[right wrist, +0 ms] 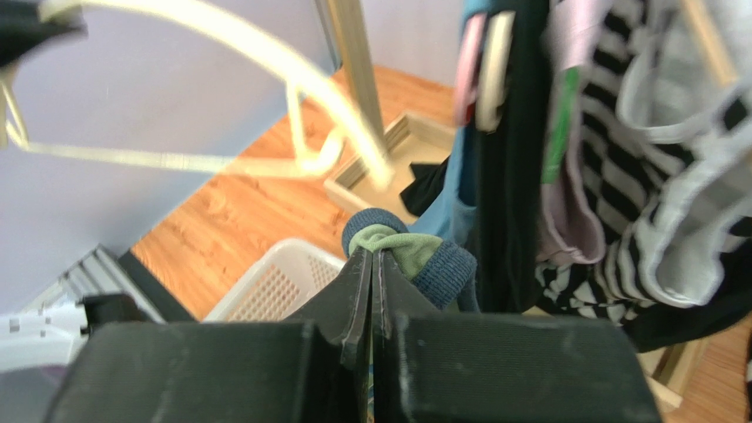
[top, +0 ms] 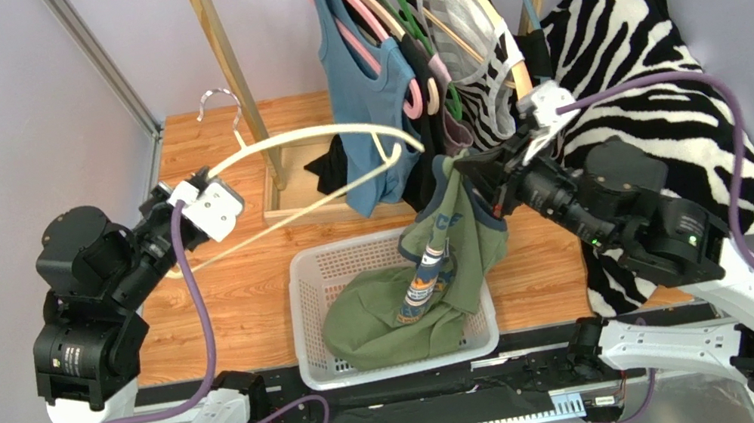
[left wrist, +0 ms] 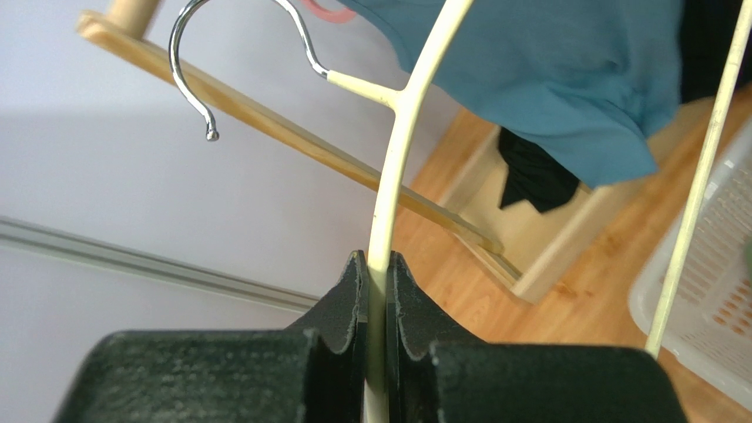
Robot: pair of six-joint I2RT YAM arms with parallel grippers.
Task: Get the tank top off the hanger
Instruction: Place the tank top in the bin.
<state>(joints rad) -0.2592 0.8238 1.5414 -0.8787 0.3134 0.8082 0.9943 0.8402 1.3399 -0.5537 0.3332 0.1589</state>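
Top view first: the left gripper [top: 196, 187] clamps the cream hanger [top: 334, 133] over the left side of the worktop [top: 236, 304], and that hanger looks bare. The right gripper [top: 469, 171] pinches the green tank top [top: 449, 268] near its top. The garment drapes down into the white basket [top: 309, 326] at the middle of the near edge. We judge the pull-off done and the drop in hand. Next, the right gripper needs to let go over the basket. A printed graphic runs down the tank top, but we can't read most of it.

Left wrist now: the jaws are narrow, closed tight on the hanger's arm [left wrist: 397, 150] below its metal hook [left wrist: 175, 70].

Right wrist: the jaws are nearly together, with a fold of green, blue-trimmed tank top [right wrist: 402, 251] squeezed between them. The basket [right wrist: 274, 282] is below.
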